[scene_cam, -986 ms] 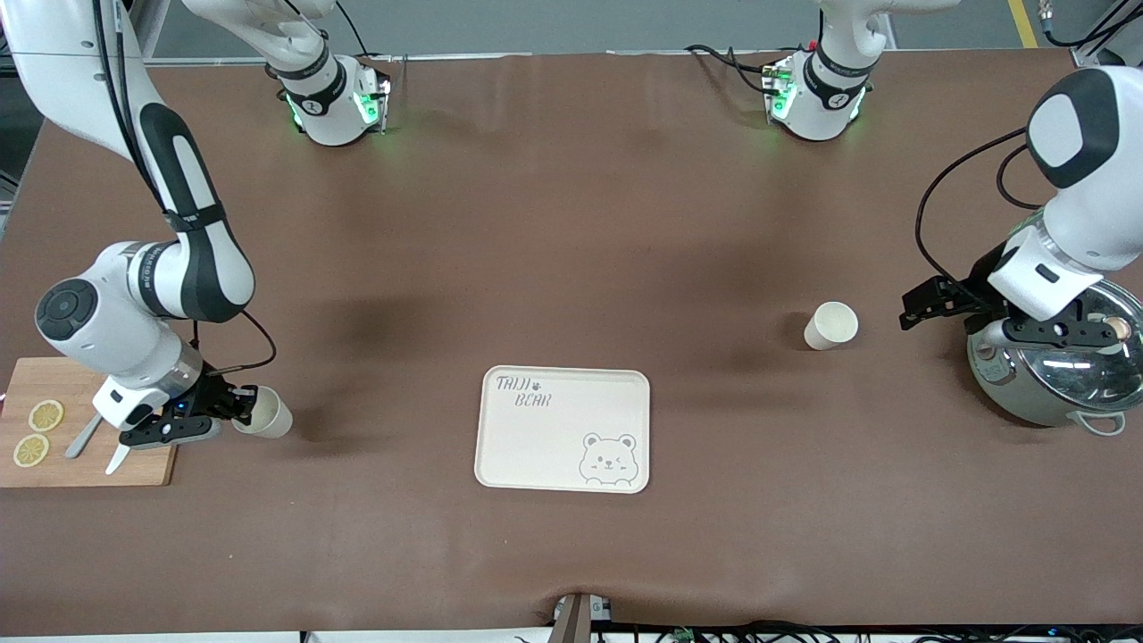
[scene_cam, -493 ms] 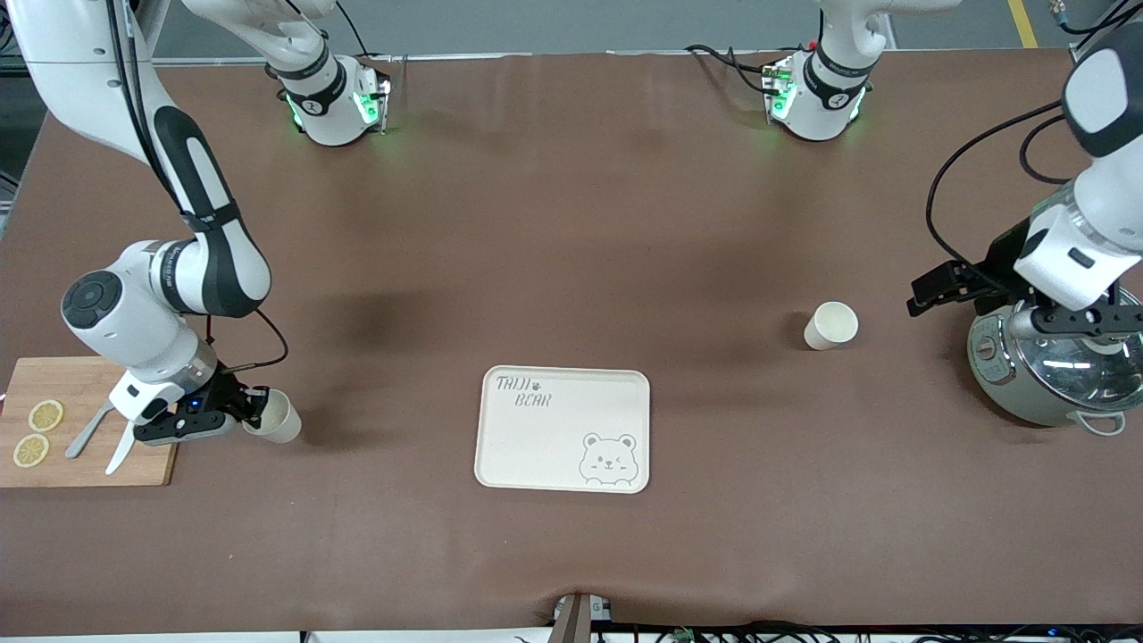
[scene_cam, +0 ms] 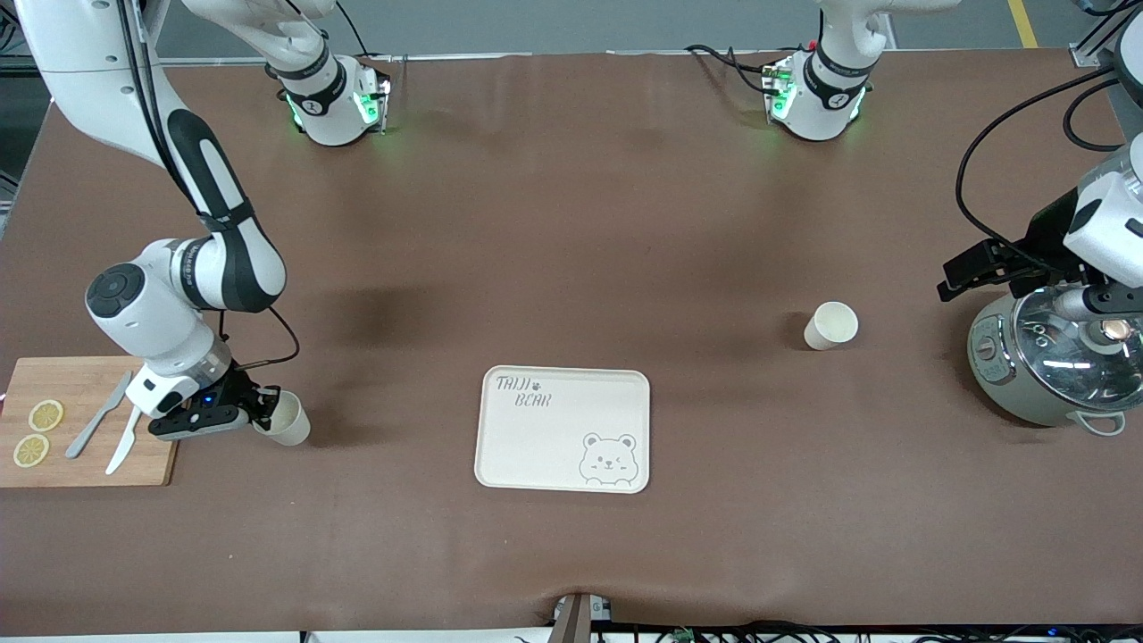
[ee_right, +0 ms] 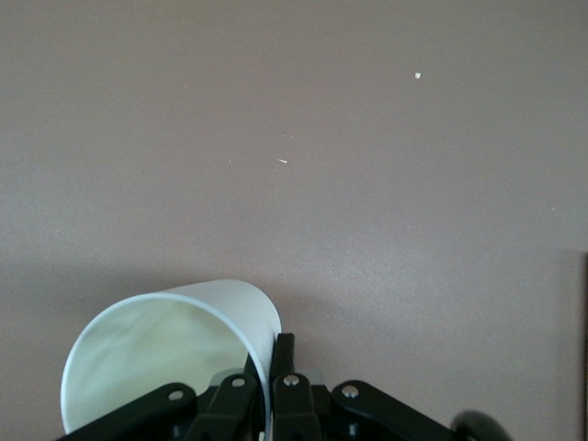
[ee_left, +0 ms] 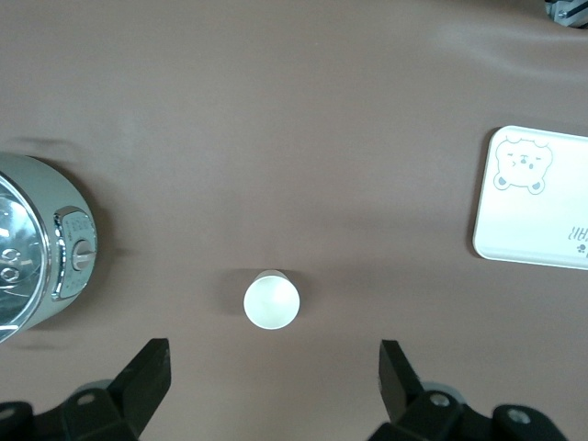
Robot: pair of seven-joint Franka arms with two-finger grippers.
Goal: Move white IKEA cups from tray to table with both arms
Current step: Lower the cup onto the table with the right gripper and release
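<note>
Right gripper (scene_cam: 264, 418) with cup (scene_cam: 287, 420), shifted trayward.

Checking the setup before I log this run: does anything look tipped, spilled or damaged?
Nothing spilled or damaged. One cup is tilted, but only because the right pincer grips its rim, beside the board. The other cup stands upright on the table, untouched, and the tray is empty. The left pincer is open above that cup.

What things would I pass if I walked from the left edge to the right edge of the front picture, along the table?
Cutting board → cup held in the right gripper → bear tray → second cup → pot, with the left gripper over it.
</note>
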